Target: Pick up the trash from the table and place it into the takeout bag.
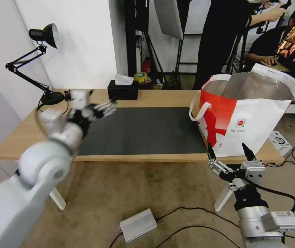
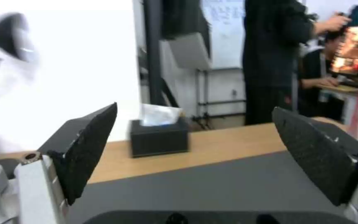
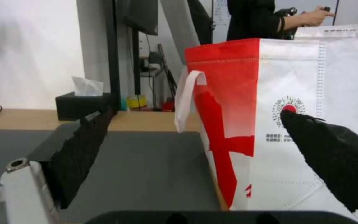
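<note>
Currently no trash left on counter (image 1: 161, 98): takeout bag (image 1: 247, 117) stands at its right end, left claw (image 2: 195, 155) wide over the mat, right claw (image 1: 228, 151) wide before the bag; task looks done.

Nothing here can truly be read. The large red-and-white insulated takeout bag (image 1: 254, 113) carries a small round red logo (image 3: 289, 108) ringed with fine dots on its white front panel, with two short lines of tiny dark print just beneath it, too small to make out. A row of small red marks runs along the bag's white top edge, equally illegible. Faint writing shows on the white board (image 2: 224, 28) behind the desk, blurred beyond reading.
</note>
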Robot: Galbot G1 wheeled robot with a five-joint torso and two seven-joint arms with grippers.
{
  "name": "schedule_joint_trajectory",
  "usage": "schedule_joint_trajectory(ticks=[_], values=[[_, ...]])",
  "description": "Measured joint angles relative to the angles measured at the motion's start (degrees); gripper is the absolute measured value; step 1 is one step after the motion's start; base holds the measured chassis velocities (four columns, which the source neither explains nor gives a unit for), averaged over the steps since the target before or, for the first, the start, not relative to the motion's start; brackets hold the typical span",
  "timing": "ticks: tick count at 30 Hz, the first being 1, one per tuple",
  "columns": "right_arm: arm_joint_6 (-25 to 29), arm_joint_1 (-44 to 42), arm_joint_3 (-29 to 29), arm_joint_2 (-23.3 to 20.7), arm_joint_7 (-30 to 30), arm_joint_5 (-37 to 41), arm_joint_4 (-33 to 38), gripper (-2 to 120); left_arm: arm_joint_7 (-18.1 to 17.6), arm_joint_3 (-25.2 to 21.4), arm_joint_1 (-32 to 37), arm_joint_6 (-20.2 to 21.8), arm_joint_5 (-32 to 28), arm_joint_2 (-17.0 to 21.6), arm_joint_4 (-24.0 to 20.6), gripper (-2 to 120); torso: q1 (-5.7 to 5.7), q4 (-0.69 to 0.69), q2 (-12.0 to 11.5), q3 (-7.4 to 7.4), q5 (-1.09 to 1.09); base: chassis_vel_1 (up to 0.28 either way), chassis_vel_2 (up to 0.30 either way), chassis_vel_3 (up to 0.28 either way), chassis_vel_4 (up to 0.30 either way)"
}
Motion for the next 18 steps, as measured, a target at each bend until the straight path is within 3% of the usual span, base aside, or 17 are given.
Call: schedule_joint_trajectory(ticks=[1, 6, 9, 10, 18], values=[[0.0, 0.0, 0.0, 0.0, 0.0, 0.0, 0.0, 100, 0.0, 0.0, 0.0, 0.0, 0.0, 0.0, 0.0, 100, 0.0, 0.0, 0.0, 0.0, 0.0, 0.0, 0.0, 0.0, 0.0], [0.0, -0.1, -0.2, 0.0, -0.1, -0.3, 0.0, 100, 2.6, -9.3, 15.1, -5.5, 6.2, -8.3, -4.1, 100, -0.01, 0.01, 0.0, 0.0, 0.0, 0.0, 0.0, 0.0, 0.0], [0.0, -0.1, -0.3, 0.1, -0.1, -0.5, 0.0, 100, 3.5, -10.9, 17.7, -7.6, 8.8, -10.9, -4.8, 100, 0.0, -0.01, 0.0, 0.0, 0.0, 0.0, 0.0, 0.0, 0.0], [0.0, -0.1, -0.5, 0.2, -0.1, -0.8, 0.0, 100, 5.4, -12.5, 21.1, -10.4, 12.1, -14.1, -5.5, 100, 0.0, -0.01, 0.0, 0.0, 0.01, 0.0, 0.0, 0.0, 0.0], [0.1, -0.5, -0.5, 0.9, -0.1, -1.5, 0.0, 100, 9.1, -13.1, 29.2, -21.5, 21.9, -22.4, -6.3, 100, 0.0, 0.0, 0.0, 0.01, 0.01, 0.0, 0.0, 0.0, 0.0]])
